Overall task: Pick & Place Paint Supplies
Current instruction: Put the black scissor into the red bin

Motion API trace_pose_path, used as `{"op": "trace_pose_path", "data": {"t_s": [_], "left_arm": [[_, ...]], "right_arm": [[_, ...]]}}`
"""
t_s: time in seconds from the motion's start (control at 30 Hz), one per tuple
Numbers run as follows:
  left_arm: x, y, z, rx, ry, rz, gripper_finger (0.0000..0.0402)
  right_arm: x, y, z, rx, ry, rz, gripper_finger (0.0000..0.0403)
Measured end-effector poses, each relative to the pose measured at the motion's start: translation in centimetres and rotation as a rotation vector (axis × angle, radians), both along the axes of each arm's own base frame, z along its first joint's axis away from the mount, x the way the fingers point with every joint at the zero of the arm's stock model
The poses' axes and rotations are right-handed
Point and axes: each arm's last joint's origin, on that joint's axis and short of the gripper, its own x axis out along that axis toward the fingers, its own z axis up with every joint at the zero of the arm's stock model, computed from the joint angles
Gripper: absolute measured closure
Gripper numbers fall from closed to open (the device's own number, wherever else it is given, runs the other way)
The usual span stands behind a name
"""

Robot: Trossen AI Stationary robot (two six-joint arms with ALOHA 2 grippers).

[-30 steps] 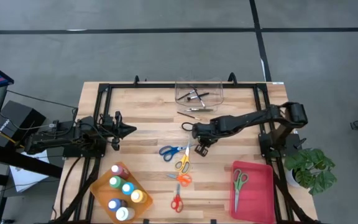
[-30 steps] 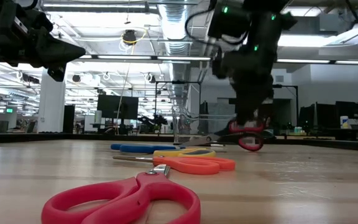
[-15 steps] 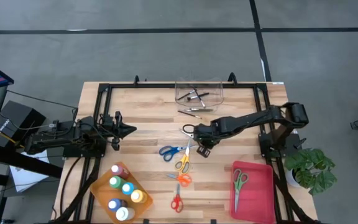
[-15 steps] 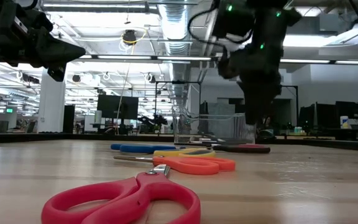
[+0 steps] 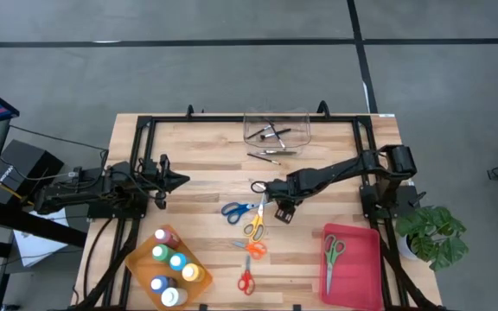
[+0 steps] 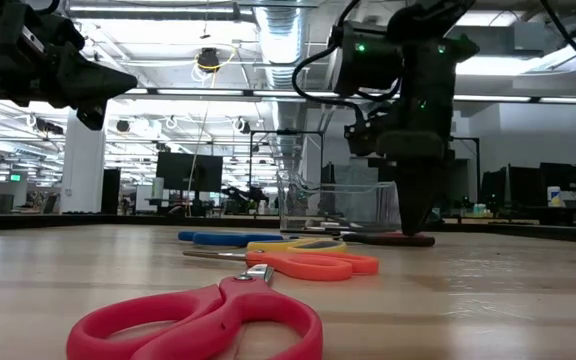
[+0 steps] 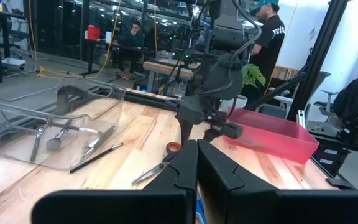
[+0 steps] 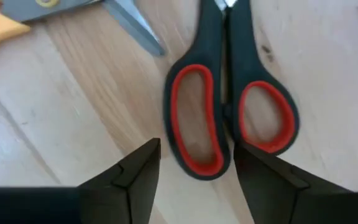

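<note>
- Five scissors lie loose on the tabletop (image 5: 206,147): black-and-red scissors (image 5: 259,187), blue scissors (image 5: 236,210), yellow scissors (image 5: 254,226), orange scissors (image 5: 253,249) and red scissors (image 5: 245,282).
- A sixth pair, green scissors (image 5: 331,251), lies in the pink tray (image 5: 366,276).
- Six paint bottles (image 5: 171,266) stand in the orange tray (image 5: 137,263).
- One brush (image 5: 264,159) and one metal tool (image 5: 277,151) lie beside the clear bin (image 5: 253,117), which holds more tools.
- The right gripper (image 5: 282,205), fingers apart, hangs over the black-and-red scissors, holding nothing.
- The left gripper (image 5: 180,180), fingers together, hovers at the left side.
</note>
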Motion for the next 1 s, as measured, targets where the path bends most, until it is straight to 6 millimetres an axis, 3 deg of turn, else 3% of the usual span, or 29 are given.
{"op": "trace_pose_path", "data": {"t_s": [0.47,0.77,0.87,1.0], "left_arm": [[0.0,0.0,0.0,0.001,-0.005,0.002,0.0401],[0.0,0.0,0.1,0.001,-0.007,0.002,0.0401],[0.0,0.0,0.1,0.001,-0.006,0.002,0.0401],[0.0,0.0,0.1,0.001,-0.007,0.002,0.0402]], "right_arm": [[0.0,1.7,-0.8,0.018,-0.048,0.16,0.0231],[-0.5,0.7,-1.3,0.031,-0.024,0.142,0.024],[-0.5,0.7,-1.4,0.04,-0.014,0.152,0.0259],[-1.0,0.7,-1.4,0.041,0.029,0.139,0.0317]]}}
